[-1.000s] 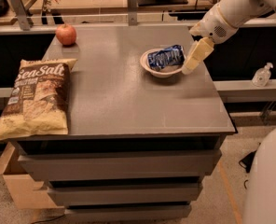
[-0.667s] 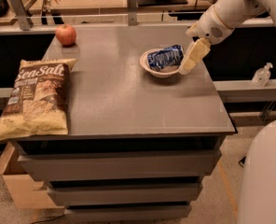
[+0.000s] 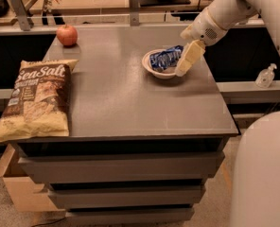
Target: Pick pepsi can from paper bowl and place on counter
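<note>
The gripper (image 3: 185, 62) hangs tilted over the right rim of the paper bowl (image 3: 152, 69), seemingly against the end of the pepsi can (image 3: 162, 59); it is spread wide open. The can lies on its side inside the bowl, at the counter's (image 3: 130, 98) right rear. A red apple (image 3: 67, 35) sits at the far left corner and a chip bag (image 3: 38, 98) along the left edge.
</note>
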Robot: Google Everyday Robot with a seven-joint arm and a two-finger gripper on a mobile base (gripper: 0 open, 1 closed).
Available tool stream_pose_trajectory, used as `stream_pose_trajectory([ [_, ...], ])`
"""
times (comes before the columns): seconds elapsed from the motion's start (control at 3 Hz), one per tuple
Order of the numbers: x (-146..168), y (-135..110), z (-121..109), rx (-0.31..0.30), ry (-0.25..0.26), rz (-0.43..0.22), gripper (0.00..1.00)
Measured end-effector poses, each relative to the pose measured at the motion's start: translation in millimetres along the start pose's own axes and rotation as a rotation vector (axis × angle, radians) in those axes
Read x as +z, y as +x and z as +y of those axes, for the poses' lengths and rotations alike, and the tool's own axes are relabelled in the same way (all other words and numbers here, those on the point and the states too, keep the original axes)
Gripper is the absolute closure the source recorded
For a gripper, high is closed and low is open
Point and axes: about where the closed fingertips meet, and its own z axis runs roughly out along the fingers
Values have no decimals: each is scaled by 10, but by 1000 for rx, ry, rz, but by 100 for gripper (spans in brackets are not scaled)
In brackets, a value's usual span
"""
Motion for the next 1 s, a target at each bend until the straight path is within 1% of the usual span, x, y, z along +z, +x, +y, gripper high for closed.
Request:
stream_pose_trajectory([
  [0.33,38,-21,-2,-6,-10,-2,0],
  [0.67,65,-32,3,-9,-20,-8,26],
  [1.0,77,-47,10,-14,-21,-11,49],
])
